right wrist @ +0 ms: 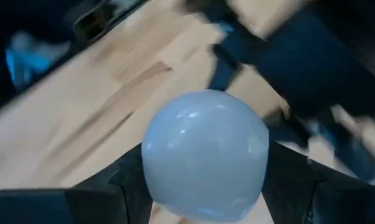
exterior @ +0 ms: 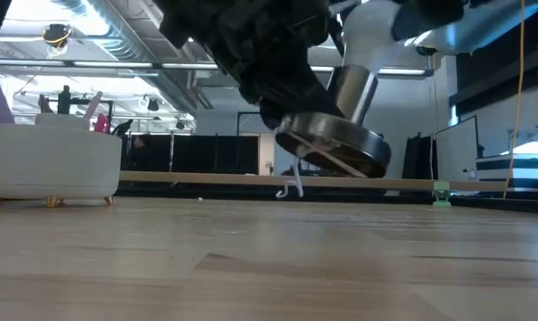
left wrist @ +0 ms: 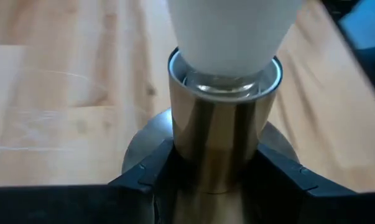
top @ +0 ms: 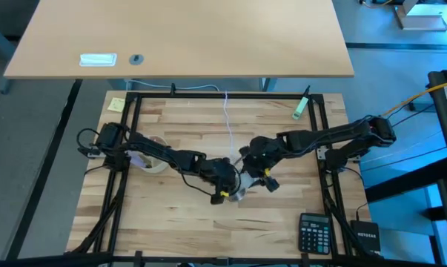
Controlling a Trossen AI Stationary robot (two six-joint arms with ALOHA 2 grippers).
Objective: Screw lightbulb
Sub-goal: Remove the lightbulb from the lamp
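Observation:
The silvery socket (left wrist: 218, 137) has a round disc base (exterior: 335, 143) and an upright metal barrel. It is held off the table near the middle, tilted in the low view. The white frosted lightbulb (right wrist: 204, 155) sits with its neck in the barrel's mouth (left wrist: 227, 84). My left gripper (top: 227, 182) is shut on the socket's barrel. My right gripper (top: 256, 167) is shut on the bulb's round head. The socket's thin white cord (top: 228, 119) runs toward the table's far edge. My left gripper pinches the socket's metal barrel (left wrist: 175, 149) between its two fingers (left wrist: 147, 177), low on the barrel just above the disc base. The fingers lie across the barrel. The socket is lifted clear of the table, its disc tilted. My right gripper pinches the bulb's frosted glass head (right wrist: 151, 171) between its two fingers (right wrist: 122, 180), at its widest part. The bulb is clear of the table, its neck in the socket's mouth.
A black calculator (top: 314, 232) and a black box (top: 368, 233) lie at the near right. A white pot stands under the left arm. A green pen (top: 301, 107) and a yellow note (top: 116, 104) lie at the far edge.

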